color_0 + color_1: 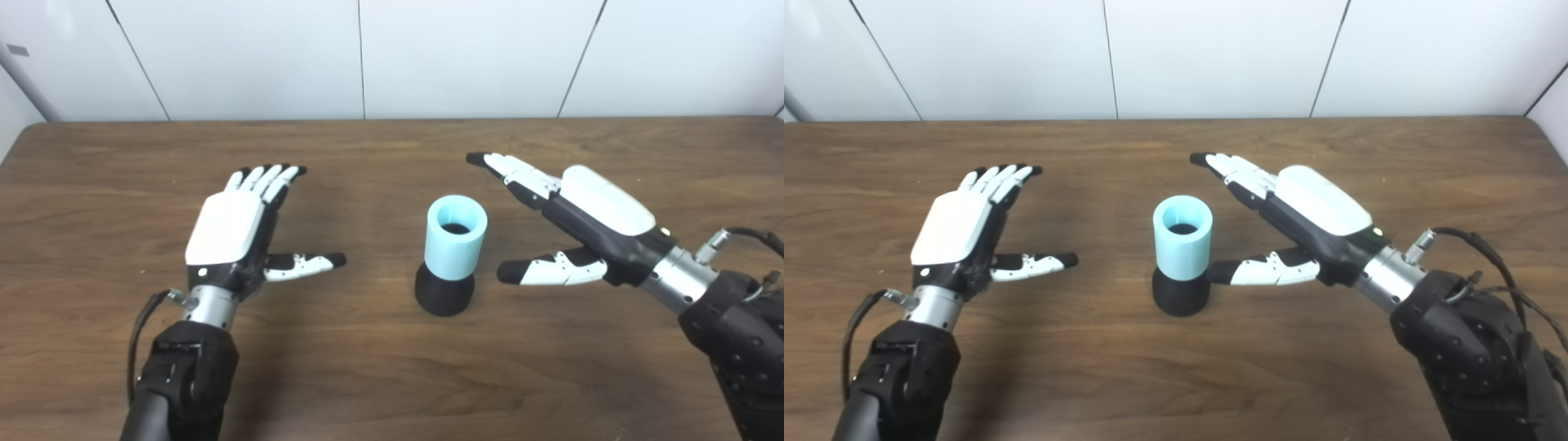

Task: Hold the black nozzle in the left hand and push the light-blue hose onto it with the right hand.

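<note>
Nearest me in the left eye view, my left hand (236, 223) hangs released, fingers spread. Right eye view: my right hand (1295, 226) hangs released too, its thumb near the light-blue hose (1183, 237), which sits upright on the black nozzle (1181, 293) mid-table (1176, 367).

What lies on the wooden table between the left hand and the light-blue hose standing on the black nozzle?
Nothing: only bare brown wooden table separates the open left hand from the light-blue hose on the black nozzle. Both eye views show this.
</note>
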